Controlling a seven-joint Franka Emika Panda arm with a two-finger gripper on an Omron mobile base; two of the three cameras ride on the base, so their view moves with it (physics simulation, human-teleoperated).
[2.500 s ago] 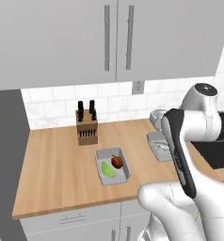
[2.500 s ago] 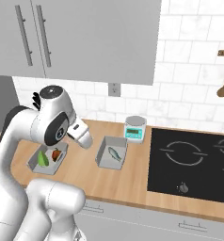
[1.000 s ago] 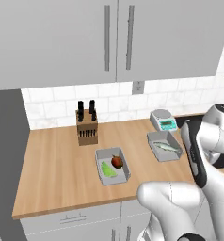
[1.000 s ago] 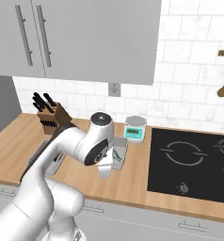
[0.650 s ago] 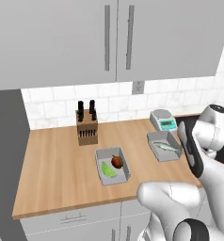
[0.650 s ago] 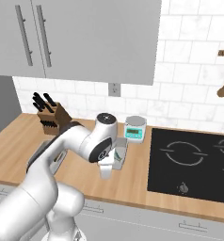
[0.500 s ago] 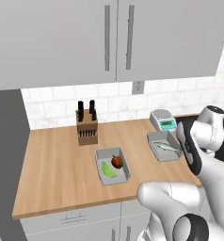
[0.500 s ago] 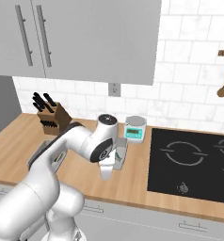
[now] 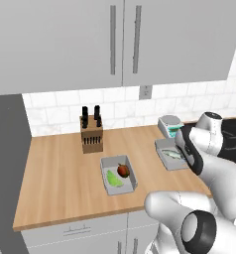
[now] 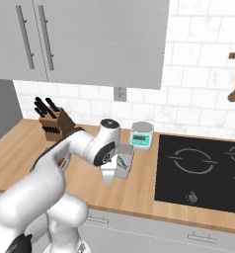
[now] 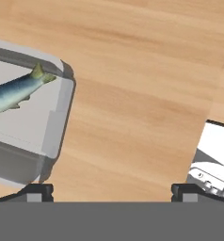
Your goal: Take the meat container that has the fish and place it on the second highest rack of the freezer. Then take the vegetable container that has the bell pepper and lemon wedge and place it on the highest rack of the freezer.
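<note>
The meat container [image 9: 170, 154] holds the silver fish [image 11: 15, 92] and sits on the wooden counter near the cooktop. My gripper [image 10: 108, 179] hangs open just in front of that container [image 10: 123, 160], pointing down at the counter. In the hand view its tips [image 11: 111, 193] straddle bare wood, with the container's corner [image 11: 52, 122] beside the left fingertip [image 11: 36, 192]. The vegetable container [image 9: 118, 174] lies mid-counter with the red bell pepper [image 9: 123, 170] and the lemon wedge [image 9: 114, 178]. The freezer's grey side [image 9: 6, 163] rises at the counter's left end, its racks out of view.
A small kitchen scale [image 10: 141, 134] stands behind the meat container against the tiled wall. A knife block [image 9: 91, 136] stands at the back of the counter. The black cooktop [image 10: 203, 170] lies to the right. Grey wall cabinets [image 9: 125, 39] hang overhead.
The arm has swung from above the vegetable container over to the meat container, and in the last second the hand has moved a little left at its front edge. The jaws have stayed open.
</note>
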